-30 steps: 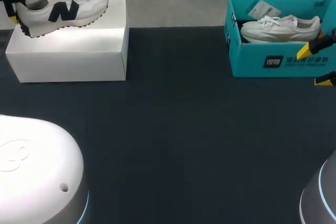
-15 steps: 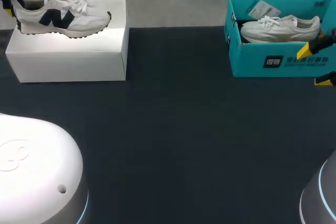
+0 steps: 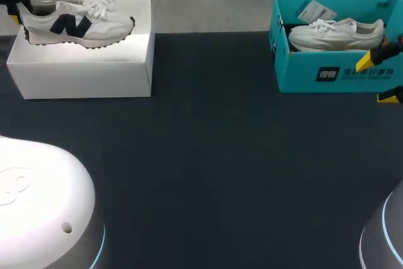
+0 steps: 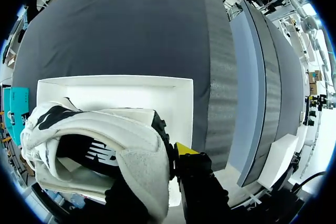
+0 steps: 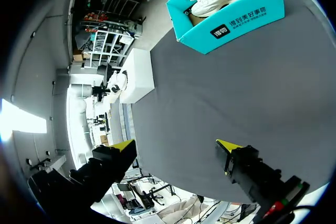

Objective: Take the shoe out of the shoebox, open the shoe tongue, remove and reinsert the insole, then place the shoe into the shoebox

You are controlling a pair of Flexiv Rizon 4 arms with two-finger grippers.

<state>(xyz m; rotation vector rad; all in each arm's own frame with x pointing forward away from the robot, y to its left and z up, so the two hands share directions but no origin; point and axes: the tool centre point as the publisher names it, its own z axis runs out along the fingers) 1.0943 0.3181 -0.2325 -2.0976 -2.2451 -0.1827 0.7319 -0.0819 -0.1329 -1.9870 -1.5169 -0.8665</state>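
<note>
A dark, matte surface (image 3: pixel 208 155) fills most of the head view; at its far left stands an open white box (image 3: pixel 82 74), one long side facing the camera, its inside bright under the light; well apart from it, at the far right, a plain white shoe (image 3: pixel 334 33) with white laces and a pale sole sits inside the teal shoebox (image 3: pixel 302 70); a white paper tag (image 3: pixel 313 12) lies just behind that shoe, near the shoebox's far left corner.
</note>
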